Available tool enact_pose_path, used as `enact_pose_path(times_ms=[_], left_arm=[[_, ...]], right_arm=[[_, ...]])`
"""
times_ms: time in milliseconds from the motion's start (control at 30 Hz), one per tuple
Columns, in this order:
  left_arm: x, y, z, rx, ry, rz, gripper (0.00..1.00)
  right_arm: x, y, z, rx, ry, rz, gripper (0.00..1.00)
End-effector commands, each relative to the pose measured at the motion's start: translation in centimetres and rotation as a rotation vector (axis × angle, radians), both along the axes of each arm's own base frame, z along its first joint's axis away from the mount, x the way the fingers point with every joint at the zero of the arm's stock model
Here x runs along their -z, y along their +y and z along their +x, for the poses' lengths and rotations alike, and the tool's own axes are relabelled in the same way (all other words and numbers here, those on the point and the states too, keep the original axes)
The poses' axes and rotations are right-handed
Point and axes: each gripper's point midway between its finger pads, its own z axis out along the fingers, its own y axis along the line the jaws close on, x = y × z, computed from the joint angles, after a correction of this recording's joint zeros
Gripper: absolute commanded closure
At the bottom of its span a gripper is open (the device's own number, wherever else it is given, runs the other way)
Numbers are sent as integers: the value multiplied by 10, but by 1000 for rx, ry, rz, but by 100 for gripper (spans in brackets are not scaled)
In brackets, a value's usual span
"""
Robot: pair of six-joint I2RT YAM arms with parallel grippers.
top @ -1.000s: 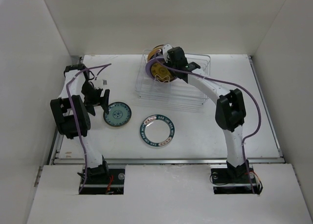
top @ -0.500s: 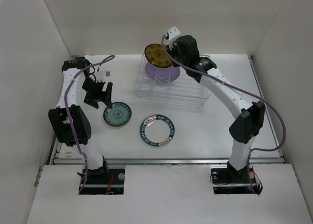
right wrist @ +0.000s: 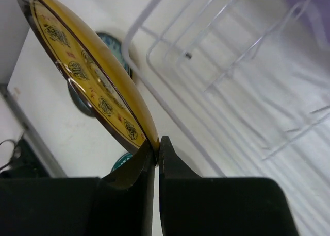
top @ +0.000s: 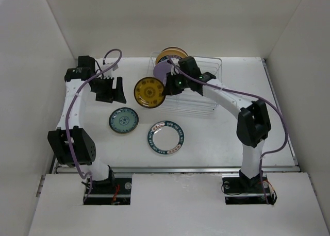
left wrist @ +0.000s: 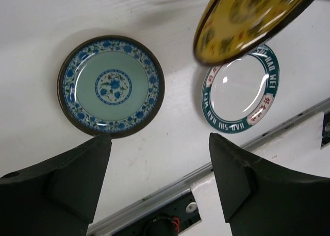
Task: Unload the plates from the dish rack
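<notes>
Gold-patterned plate held in the air, left of the dish rack

The white table (top: 247, 128) fills the middle of the top view. The dish rack (top: 201, 99) sits at upper centre, with a lavender plate (top: 161, 70) and a tan-yellow plate (top: 172, 53) standing at its left end. At lower centre a teal-rimmed plate (top: 166, 138) lies flat, and left of it a smaller blue-patterned plate (top: 124, 120). The right gripper (right wrist: 156, 143) is clenched on the rim of the gold-patterned plate (top: 149, 91), which tilts above the table. The left gripper (top: 113, 96) hangs just left of that plate, jaws spread, grasping nothing.
</notes>
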Motion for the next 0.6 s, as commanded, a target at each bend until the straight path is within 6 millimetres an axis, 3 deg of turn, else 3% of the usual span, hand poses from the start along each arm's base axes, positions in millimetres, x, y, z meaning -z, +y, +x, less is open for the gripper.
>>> enact_pose_path(times_ms=[0,300,400,467,500,567], left_arm=[[3,-9,14,-18,-36,-16,27],[35,-25,16,24,31,0,31],[36,-31,13,49,58,-14,36],[33,-34,15,58,48,-14,43],[33,-38,13,71,48,-13,58],[30,-39,9,82,60,-22,73]], right_arm=[[-23,33,-20,-98,63,178,100],[-5,67,-51,-222,134,195,100],[2,75,-57,-238,152,183,100],[-2,76,-57,-247,147,193,100],[-3,80,-63,-265,151,196,100],[-3,84,-68,-276,152,195,100]])
